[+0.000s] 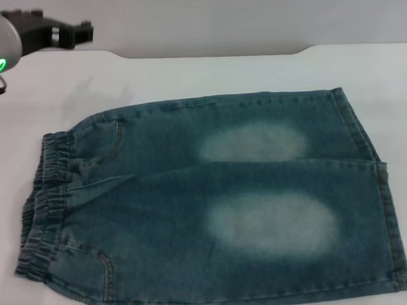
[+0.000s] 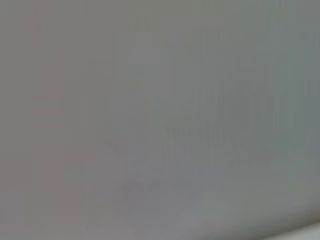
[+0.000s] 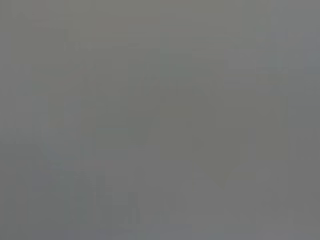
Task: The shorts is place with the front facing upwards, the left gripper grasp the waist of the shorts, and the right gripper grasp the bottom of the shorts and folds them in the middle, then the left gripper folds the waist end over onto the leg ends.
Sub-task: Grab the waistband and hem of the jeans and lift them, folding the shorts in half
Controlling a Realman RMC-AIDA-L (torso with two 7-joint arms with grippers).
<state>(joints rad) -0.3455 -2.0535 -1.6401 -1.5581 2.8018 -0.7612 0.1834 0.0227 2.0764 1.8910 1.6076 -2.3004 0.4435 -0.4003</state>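
Faded blue denim shorts (image 1: 212, 206) lie flat, unfolded, front up on the white tabletop (image 1: 187, 76); elastic waistband (image 1: 48, 198) to the robot's left, leg hems to its right. Left pincer (image 1: 79, 33) hangs at the far left corner, well apart from the shorts; cannot tell whether open or closed. Both wrist views show only blank grey.
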